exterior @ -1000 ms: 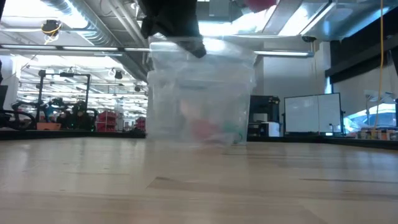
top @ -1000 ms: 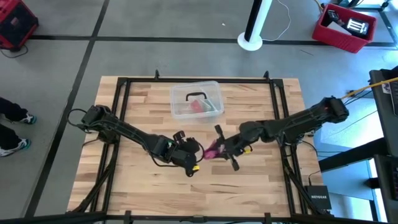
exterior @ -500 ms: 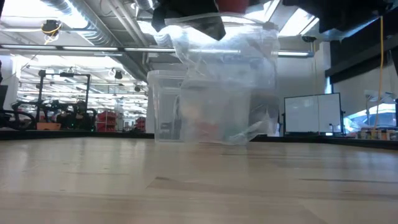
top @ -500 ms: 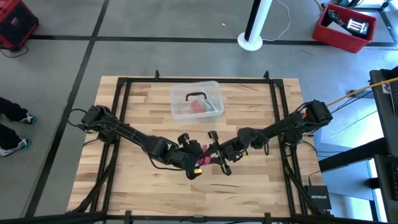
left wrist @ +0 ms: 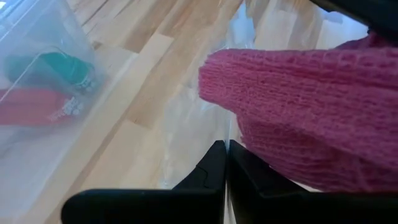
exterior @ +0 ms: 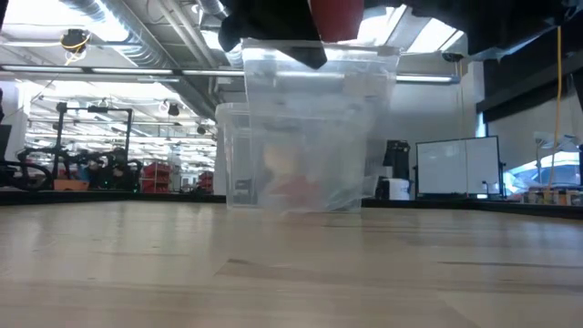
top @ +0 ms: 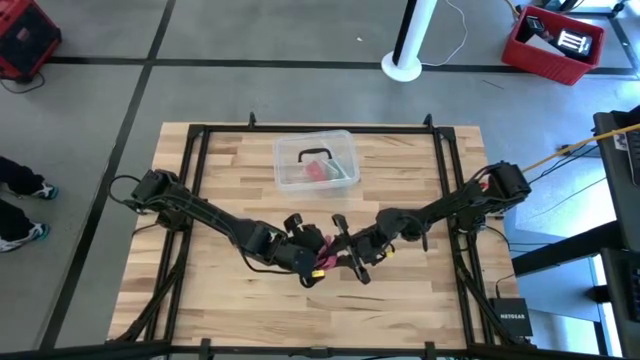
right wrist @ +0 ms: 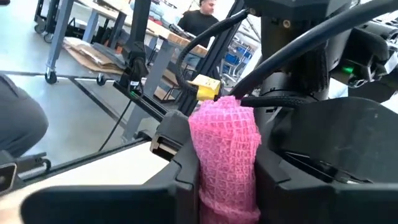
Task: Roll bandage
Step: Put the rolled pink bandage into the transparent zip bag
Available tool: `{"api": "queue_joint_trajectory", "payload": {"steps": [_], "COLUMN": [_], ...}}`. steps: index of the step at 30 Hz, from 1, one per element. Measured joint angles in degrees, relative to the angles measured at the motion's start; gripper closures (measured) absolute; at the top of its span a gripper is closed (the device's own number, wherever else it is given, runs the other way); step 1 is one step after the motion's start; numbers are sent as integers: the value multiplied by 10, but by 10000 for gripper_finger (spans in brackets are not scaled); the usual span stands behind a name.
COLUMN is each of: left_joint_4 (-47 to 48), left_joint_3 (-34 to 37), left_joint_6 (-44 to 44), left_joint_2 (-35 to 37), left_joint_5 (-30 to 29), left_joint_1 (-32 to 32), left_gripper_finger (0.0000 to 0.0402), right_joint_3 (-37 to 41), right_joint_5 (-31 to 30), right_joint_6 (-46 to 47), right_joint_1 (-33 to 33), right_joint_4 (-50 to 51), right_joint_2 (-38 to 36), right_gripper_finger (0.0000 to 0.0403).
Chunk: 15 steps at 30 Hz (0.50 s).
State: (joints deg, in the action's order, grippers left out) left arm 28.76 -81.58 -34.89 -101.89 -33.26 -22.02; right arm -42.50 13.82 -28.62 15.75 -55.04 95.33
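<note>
Right claw was clamped on the bandage, pink fabric pinched between its fingers. Left claw was fully shut, tips together right against the bandage; can't tell if it actually held any fabric. Bandage sat mid-air above the tabletop, between both claws, near the front centre.

Change over the last second: right claw moved in toward the left one, so the two now nearly touched at the bandage. Clear wrapper hung loose half a second ago, and still hung there now in the low view. I'd read that as a handover or re-grip, rolling not yet done.

Clear box at the back held pink and green items.
</note>
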Motion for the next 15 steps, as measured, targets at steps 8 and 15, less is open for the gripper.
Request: {"api": "queue_joint_trajectory", "payload": {"steps": [8,15], "left_joint_4": [-4,-1], "left_joint_3": [1,0], "left_joint_6": [-4,-6], "left_joint_2": [0,1], "left_joint_5": [29,28], "left_joint_1": [-4,-7], "left_gripper_finger": [401,401], "right_joint_3": [1,1], "right_joint_5": [-17,-30], "right_joint_6": [-169,-229], "right_joint_1": [1,1], "right_joint_4": [1,34], "right_joint_2": [0,-2], "right_gripper_finger": [325,325]}}
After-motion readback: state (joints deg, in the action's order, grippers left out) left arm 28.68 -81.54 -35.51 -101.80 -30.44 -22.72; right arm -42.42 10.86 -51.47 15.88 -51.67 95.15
